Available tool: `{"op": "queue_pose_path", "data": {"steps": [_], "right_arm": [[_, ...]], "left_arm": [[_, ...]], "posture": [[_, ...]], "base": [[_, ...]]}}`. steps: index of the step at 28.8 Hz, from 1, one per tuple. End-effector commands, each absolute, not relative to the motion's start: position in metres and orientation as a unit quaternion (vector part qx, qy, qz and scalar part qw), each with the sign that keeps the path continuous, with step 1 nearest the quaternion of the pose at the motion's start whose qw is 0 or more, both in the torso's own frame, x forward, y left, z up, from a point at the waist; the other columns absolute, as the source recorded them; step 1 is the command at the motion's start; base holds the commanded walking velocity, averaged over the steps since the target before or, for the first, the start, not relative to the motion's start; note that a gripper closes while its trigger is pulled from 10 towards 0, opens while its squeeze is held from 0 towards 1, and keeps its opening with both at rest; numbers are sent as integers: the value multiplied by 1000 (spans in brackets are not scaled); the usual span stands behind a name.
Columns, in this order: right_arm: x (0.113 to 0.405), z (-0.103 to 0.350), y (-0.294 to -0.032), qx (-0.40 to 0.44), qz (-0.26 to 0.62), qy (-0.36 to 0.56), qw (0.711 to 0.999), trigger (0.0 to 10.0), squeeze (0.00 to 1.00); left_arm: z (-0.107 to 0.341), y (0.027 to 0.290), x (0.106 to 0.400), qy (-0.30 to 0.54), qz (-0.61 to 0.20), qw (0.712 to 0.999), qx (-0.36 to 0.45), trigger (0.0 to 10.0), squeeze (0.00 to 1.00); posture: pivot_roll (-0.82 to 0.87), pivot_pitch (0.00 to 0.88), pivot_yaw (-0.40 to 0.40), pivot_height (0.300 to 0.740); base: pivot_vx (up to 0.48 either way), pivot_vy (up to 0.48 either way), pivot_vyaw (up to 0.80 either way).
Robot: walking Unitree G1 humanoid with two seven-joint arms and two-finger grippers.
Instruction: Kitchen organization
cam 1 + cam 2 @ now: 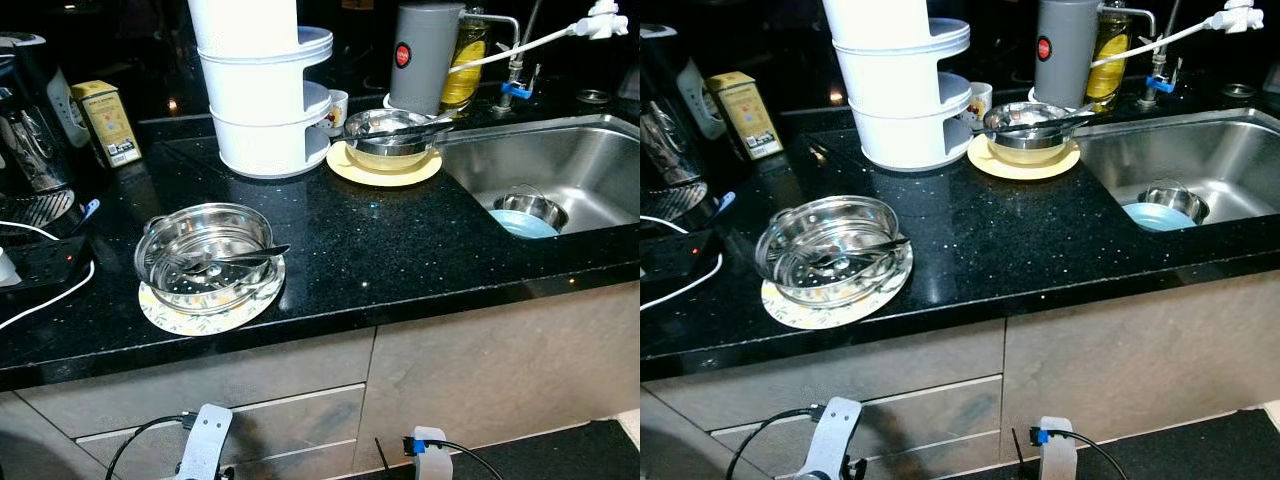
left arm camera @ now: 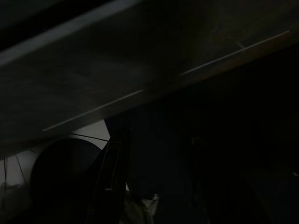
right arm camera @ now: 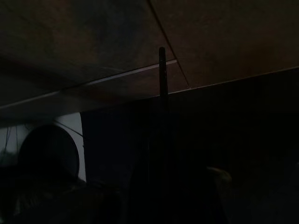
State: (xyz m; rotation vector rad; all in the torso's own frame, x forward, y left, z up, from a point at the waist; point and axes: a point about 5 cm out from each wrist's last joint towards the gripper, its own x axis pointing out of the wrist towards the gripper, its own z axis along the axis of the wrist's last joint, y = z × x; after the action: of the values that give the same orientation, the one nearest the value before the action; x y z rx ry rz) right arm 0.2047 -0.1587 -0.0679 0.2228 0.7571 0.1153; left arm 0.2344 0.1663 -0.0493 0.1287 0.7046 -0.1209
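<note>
Black countertop (image 1: pixel 400 250) holds steel bowl (image 1: pixel 205 255); both arms hang below, gripper state unclear.

Counter: black speckled stone worktop (image 1: pixel 380 250), with grey cabinet fronts (image 1: pixel 480 370) below.
Front left: steel steamer bowl (image 1: pixel 205 255) with holes, on a patterned round mat (image 1: pixel 165 312); a spoon (image 1: pixel 235 260) lies across it.
Back middle: white tiered container (image 1: pixel 265 90); just beside it a steel bowl (image 1: pixel 390 135) on a yellow plate (image 1: pixel 395 170).
Behind: grey kettle (image 1: pixel 425 55), oil bottle (image 1: pixel 465 60).
Sink: steel sink (image 1: pixel 580 165) at right, holding a small steel bowl (image 1: pixel 535 208) beside a blue plate (image 1: pixel 515 225).
Left edge: yellow box (image 1: pixel 108 122), black appliance (image 1: pixel 30 120), white cable (image 1: pixel 45 295).
</note>
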Motion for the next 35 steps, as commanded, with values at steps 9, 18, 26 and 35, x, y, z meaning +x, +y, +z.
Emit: {"op": "queue_pose_path", "data": {"steps": [9, 18, 26, 35], "right_arm": [[187, -79, -165, 99, 52, 404, 908, 10000, 0], [186, -79, -166, 95, 55, 404, 908, 10000, 0], [186, -79, -167, 92, 57, 405, 908, 10000, 0], [187, -78, -168, 90, 58, 404, 909, 10000, 0]], "left_arm": [[-51, 161, 234, 347, -53, 935, 49, 10000, 0], [-50, 160, 236, 344, -54, 936, 48, 10000, 0], [-51, 161, 236, 345, -52, 936, 46, 10000, 0], [-51, 161, 236, 345, -49, 936, 43, 10000, 0]], "posture": [[-80, 120, 15, 740], [-84, 111, 11, 740], [-87, 105, 7, 740], [-89, 105, 6, 740]], "base": [[0, -480, 0], [0, -480, 0], [0, -480, 0], [0, -480, 0]]}}
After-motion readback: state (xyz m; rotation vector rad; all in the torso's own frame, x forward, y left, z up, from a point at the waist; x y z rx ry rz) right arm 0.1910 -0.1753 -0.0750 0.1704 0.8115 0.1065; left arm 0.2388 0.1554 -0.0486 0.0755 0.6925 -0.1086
